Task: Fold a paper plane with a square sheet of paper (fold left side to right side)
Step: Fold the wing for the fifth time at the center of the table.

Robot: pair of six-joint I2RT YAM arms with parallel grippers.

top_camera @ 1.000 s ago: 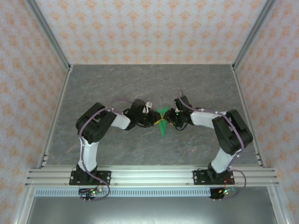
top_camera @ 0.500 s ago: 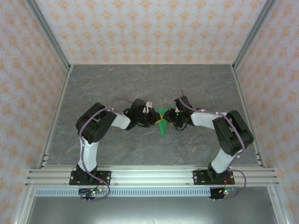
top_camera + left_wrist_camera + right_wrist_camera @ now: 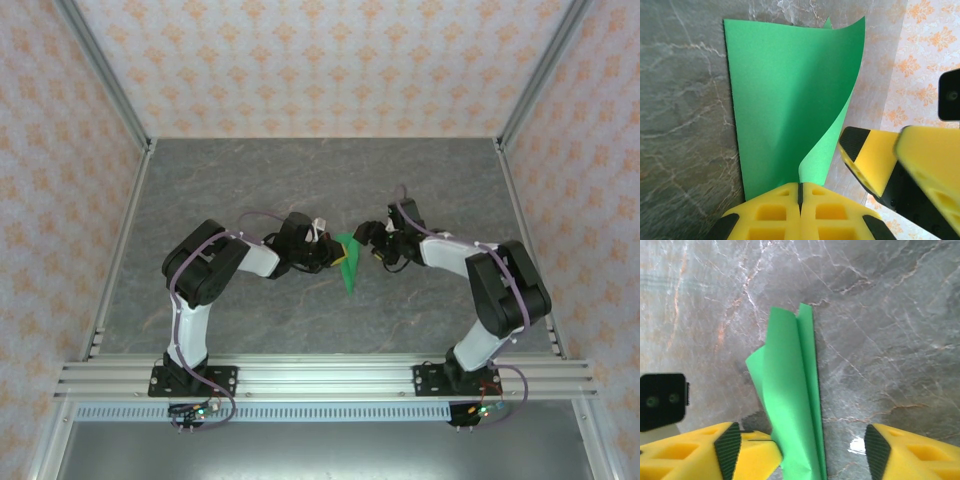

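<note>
The square sheet of paper [image 3: 348, 272], bright green, is folded into a slim pointed shape at the middle of the table. In the left wrist view the paper [image 3: 785, 100] lies mostly flat with one flap curling up. My left gripper [image 3: 337, 258] is shut on the paper's edge, its yellow jaws [image 3: 800, 192] pressed together over the flap. My right gripper [image 3: 368, 244] stands open just right of the paper. In the right wrist view the paper [image 3: 795, 405] rises between the right gripper's [image 3: 802, 452] spread fingers, untouched by its pads.
The grey marbled tabletop [image 3: 300, 180] has free room on all sides of the paper. Aluminium rails [image 3: 320, 378] run along the near edge and patterned walls close in the back and sides. The right gripper's finger [image 3: 875, 162] hovers close beside the left jaws.
My right gripper has opened, let go of the paper and drawn back slightly to the right. The left gripper has closed fully on the paper and stayed in place.
</note>
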